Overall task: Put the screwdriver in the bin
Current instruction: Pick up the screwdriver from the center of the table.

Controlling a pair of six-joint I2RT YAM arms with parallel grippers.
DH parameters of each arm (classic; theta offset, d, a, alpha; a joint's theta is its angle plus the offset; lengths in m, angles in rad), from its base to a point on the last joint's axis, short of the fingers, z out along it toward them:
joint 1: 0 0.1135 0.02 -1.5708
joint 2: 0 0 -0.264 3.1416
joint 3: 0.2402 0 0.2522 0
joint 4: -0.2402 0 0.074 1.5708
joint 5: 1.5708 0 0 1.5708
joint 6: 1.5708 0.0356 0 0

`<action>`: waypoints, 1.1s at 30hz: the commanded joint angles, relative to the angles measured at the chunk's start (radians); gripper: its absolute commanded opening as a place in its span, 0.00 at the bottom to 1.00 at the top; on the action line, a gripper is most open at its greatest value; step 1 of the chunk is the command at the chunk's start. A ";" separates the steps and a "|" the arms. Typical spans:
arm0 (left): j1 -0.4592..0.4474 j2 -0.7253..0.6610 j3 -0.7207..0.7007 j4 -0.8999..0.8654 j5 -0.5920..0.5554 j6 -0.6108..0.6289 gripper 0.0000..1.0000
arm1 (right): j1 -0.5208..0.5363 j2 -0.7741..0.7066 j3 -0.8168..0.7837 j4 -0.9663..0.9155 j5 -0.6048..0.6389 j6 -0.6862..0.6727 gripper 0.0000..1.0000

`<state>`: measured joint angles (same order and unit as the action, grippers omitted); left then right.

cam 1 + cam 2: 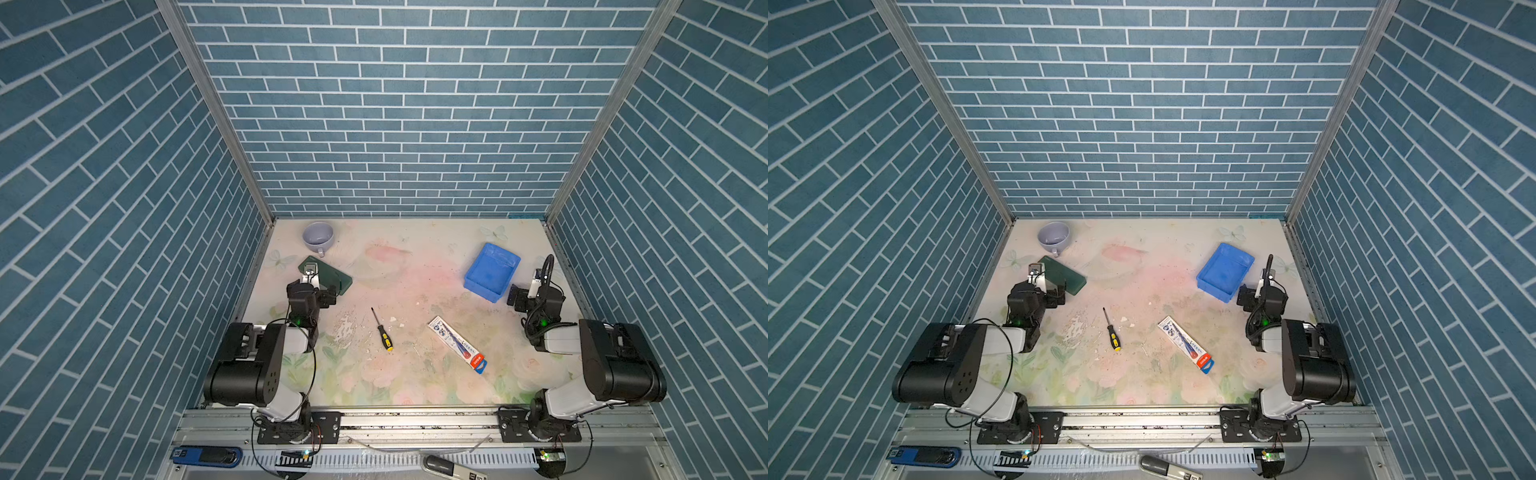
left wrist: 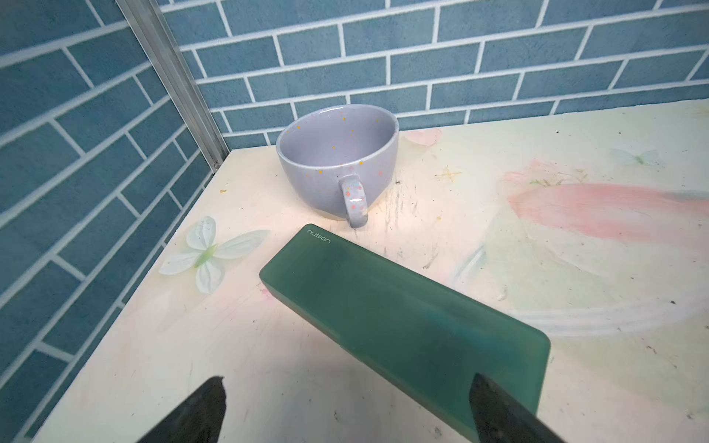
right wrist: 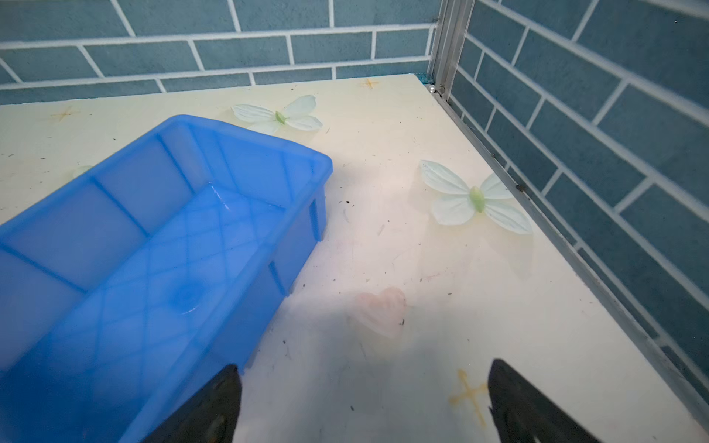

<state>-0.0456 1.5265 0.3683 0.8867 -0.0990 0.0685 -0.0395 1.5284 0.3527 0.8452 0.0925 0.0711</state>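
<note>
The screwdriver [image 1: 382, 330] [image 1: 1112, 330] lies flat on the table near the middle, its thin dark shaft pointing away and its black and yellow handle toward the front. The bin [image 1: 492, 270] [image 1: 1225, 270], a bright blue shallow tray, sits empty at the far right. My right gripper [image 3: 363, 365] is open just beside the bin's [image 3: 172, 249] near corner, with nothing between its fingers. My left gripper [image 2: 348, 379] is open at the far left, over the end of a green case, holding nothing. Both grippers are well away from the screwdriver.
A dark green flat case [image 1: 334, 277] [image 2: 403, 326] lies by the left gripper, with a lavender cup [image 1: 318, 237] [image 2: 337, 165] behind it in the far left corner. A white-blue-red packaged tube [image 1: 457, 345] lies right of the screwdriver. Tiled walls enclose three sides.
</note>
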 commanded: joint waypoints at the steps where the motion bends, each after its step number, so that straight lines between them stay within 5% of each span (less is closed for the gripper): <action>1: 0.002 0.008 0.015 -0.005 0.004 0.008 1.00 | 0.003 0.009 0.045 0.011 -0.007 -0.007 0.99; 25: 0.001 0.002 -0.001 0.021 -0.011 0.007 1.00 | 0.002 0.000 0.012 0.065 -0.031 -0.018 0.99; 33: -0.085 -0.244 -0.020 -0.155 -0.209 0.017 1.00 | 0.013 -0.128 -0.023 0.027 -0.044 -0.038 0.99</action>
<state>-0.0959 1.3712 0.3401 0.8253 -0.2176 0.0719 -0.0360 1.4639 0.3500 0.8757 0.0631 0.0696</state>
